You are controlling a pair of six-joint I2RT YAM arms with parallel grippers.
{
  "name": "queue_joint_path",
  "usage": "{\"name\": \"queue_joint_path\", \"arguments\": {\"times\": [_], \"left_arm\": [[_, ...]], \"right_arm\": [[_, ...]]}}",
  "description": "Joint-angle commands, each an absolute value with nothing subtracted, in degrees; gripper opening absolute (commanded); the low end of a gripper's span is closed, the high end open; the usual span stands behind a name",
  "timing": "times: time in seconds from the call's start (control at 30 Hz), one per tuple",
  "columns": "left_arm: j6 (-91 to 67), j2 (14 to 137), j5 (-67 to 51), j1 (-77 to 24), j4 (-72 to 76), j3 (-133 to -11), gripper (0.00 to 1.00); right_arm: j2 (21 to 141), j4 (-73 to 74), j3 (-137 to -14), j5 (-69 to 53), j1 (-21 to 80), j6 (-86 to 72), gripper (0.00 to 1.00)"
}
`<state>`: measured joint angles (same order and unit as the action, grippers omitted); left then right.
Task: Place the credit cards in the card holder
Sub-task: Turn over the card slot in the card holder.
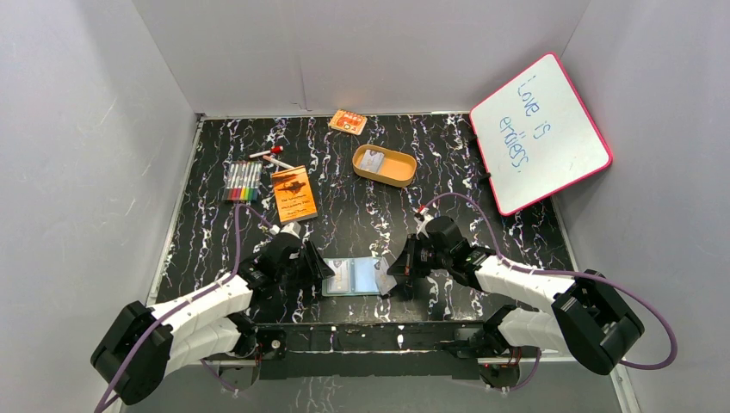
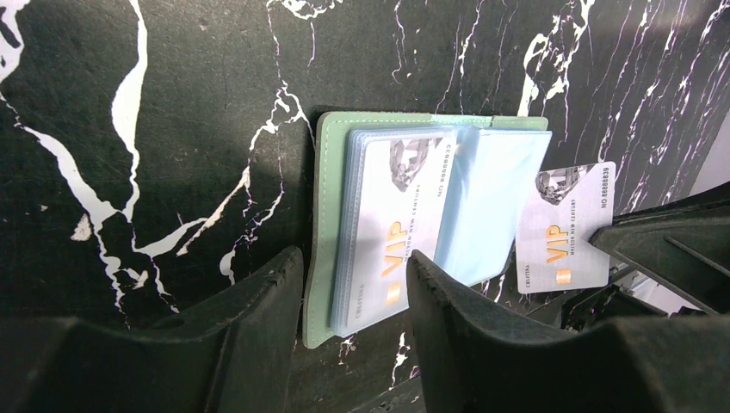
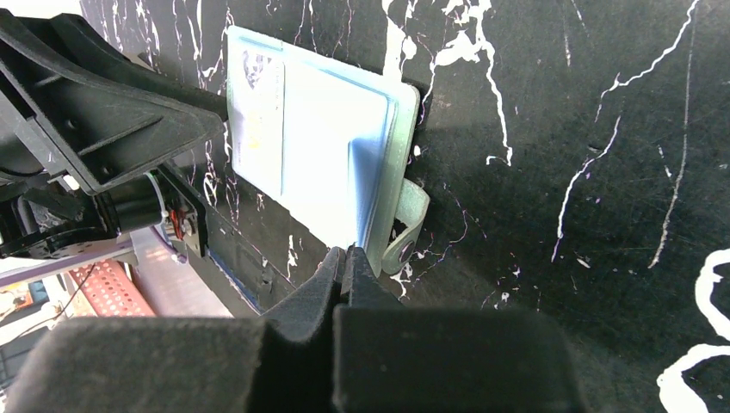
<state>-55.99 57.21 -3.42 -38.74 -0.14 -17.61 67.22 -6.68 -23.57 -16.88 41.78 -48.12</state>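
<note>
Evidently partway: a first card (image 2: 392,219) sits in the card holder (image 2: 325,215). The right hand (image 3: 344,255) pinches a second card (image 2: 564,228) just beside it, and the left hand (image 2: 353,267) stands half-open astride the holder.

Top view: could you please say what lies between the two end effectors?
The open card holder and a credit card pinched by the right end effector, in the top view.
</note>
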Motion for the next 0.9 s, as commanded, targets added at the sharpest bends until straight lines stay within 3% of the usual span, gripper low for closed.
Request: {"name": "queue_joint_path", "arguments": {"times": [0.0,0.37,0.87], "left_arm": [[-55.7,55.7,-2.3,-38.9,-2.9,-17.8,0.45],[-52.7,52.3,-3.0,-38.8,-6.2,-24.7,0.46],[-52.2,64.1,-16.4,-38.9,7.6,-26.7,0.54]], "right_arm": [[65.8,-10.1,-25.6,-17.5,42.3,-48.1,0.0],[66.4,-12.0,-25.9,-18.9,42.6,-48.1,0.0],[70.7,-16.5,-28.3,-21.1,45.1,-47.9,0.0]]}}
